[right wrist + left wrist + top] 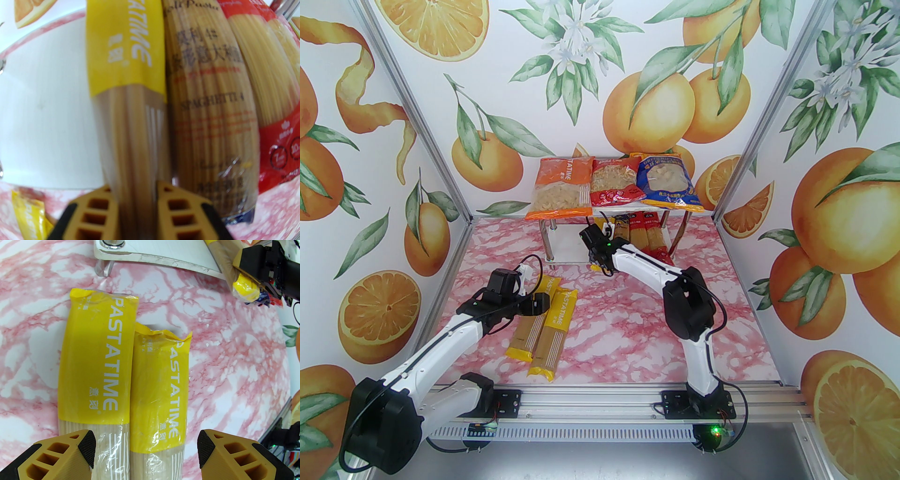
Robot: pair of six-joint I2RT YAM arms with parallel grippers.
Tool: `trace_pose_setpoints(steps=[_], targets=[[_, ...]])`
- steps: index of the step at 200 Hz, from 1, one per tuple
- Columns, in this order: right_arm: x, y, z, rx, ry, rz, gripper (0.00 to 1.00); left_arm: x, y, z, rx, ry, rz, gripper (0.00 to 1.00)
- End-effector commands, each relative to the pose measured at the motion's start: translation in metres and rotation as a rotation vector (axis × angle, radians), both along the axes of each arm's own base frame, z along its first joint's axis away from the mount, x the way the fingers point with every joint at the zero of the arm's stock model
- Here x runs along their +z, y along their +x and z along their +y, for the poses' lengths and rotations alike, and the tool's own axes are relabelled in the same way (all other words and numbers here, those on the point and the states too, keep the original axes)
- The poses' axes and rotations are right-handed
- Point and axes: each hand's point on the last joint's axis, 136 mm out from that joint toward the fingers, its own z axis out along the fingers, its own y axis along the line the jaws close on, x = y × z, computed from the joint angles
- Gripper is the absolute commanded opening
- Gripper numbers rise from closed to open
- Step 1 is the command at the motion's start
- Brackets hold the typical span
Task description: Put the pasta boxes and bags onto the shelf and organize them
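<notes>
The shelf (571, 245) stands at the back of the table. Its top board carries an orange bag (560, 187), a red bag (613, 183) and a blue bag (668, 180). Several spaghetti packs (644, 229) lie on the lower board. My right gripper (137, 201) is shut on a yellow spaghetti pack (126, 105), which lies on the white lower board (46, 105) beside a dark-blue-ended pack (208, 105) and a red pack (269, 93). My left gripper (146, 446) hangs open over two yellow packs (98, 361) (159, 380) lying side by side on the table.
Pink marbled tabletop (628, 328) lies between the arms. Chrome shelf legs (548, 239) stand at the front left of the rack. Printed walls close in the left, right and back sides. In the left wrist view the right gripper (269, 263) shows at the shelf's corner.
</notes>
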Motion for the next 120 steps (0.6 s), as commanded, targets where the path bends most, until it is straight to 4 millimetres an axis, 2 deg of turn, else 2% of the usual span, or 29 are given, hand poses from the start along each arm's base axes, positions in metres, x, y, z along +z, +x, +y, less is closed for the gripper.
trace_pose_setpoints(steps=[1, 14, 25, 50, 86, 120], targets=[[-0.02, 0.003, -0.053, -0.111, -0.123, 0.062, 0.16, 0.014, 0.007, -0.002, -0.007, -0.018, -0.042, 0.76], [-0.018, 0.004, -0.053, -0.101, -0.118, 0.06, 0.24, 0.013, 0.007, -0.002, -0.004, -0.021, -0.041, 0.76], [-0.018, 0.004, -0.052, -0.091, -0.107, 0.061, 0.28, 0.013, 0.007, -0.002, -0.004, -0.022, -0.038, 0.76], [-0.016, 0.006, -0.042, -0.05, -0.072, 0.065, 0.37, 0.012, 0.007, -0.003, -0.005, -0.025, -0.036, 0.76], [-0.011, 0.01, -0.031, 0.001, -0.037, 0.061, 0.57, 0.013, 0.006, -0.002, -0.003, -0.023, -0.037, 0.76], [0.0, 0.015, -0.019, 0.063, -0.004, 0.039, 0.67, 0.013, 0.005, 0.0, 0.004, -0.018, -0.038, 0.76]])
